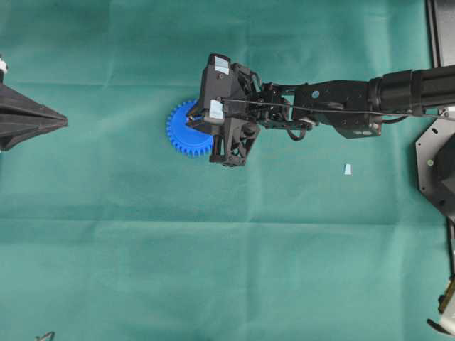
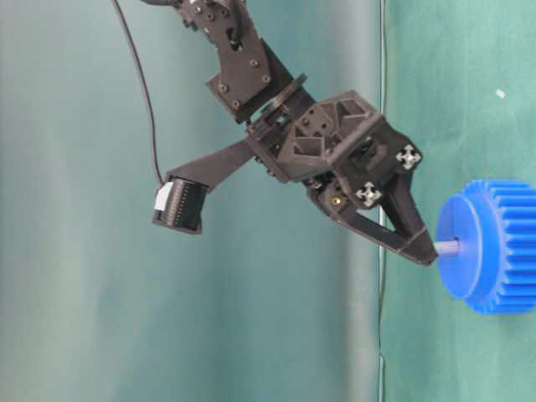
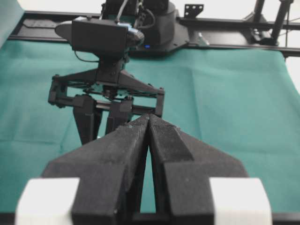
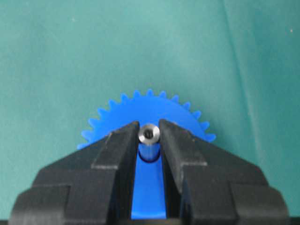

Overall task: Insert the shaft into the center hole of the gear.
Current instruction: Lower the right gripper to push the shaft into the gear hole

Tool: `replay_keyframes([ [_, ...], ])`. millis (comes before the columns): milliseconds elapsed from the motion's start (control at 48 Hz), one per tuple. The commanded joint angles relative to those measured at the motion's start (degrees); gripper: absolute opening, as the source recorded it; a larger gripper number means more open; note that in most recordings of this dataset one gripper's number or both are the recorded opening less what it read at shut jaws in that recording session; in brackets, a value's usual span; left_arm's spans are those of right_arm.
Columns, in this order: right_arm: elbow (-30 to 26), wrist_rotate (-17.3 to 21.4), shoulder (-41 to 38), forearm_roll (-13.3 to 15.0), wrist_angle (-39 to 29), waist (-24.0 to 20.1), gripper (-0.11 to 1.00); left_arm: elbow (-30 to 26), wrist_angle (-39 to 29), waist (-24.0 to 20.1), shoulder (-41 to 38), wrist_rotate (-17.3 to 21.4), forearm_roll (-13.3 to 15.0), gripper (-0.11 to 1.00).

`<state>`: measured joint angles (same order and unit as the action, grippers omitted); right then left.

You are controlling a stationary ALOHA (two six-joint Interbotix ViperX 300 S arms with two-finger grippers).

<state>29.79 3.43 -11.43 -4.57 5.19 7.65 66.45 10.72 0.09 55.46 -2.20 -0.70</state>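
We see the right gripper (image 4: 149,136) closed tight on the shaft (image 4: 149,133), its two black fingers (image 4: 117,150) pinching the silvery pin on either side, the shiny end facing the wrist camera. Right behind it sits the gear (image 4: 154,110), blue teeth fanning out past the fingertips. From table level the shaft (image 2: 448,248) bridges the fingertips and the gear's (image 2: 494,244) raised face, meeting it about in the middle; we cannot see the center hole itself, the pin covers that spot, and how deep it goes we cannot tell. From overhead the right gripper (image 1: 193,122) reaches in from the right edge and hangs over the gear (image 1: 183,131), which lies flat on the green cloth (image 1: 106,249) a bit left of the middle, half hidden under the wrist. A small pale scrap (image 1: 348,169) lies on the cloth well to the right of the gear. Over on the left, the left gripper (image 1: 62,122) sits at the edge, well apart from the gear; in its own wrist view the left gripper (image 3: 149,117) has its fingers pressed together at the tips, holding nothing
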Motion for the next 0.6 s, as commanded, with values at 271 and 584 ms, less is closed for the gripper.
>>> replay_keyframes([
  [271, 0.18, 0.00, 0.62, -0.18, 0.88, -0.09, 0.17, -1.49, 0.18, 0.00, -0.18, 0.00, -0.09, 0.00],
  [584, 0.44, -0.09, 0.35, -0.18, 0.62, -0.09, 0.17, -1.49, 0.18, 0.00, -0.26, 0.00, -0.09, 0.00],
])
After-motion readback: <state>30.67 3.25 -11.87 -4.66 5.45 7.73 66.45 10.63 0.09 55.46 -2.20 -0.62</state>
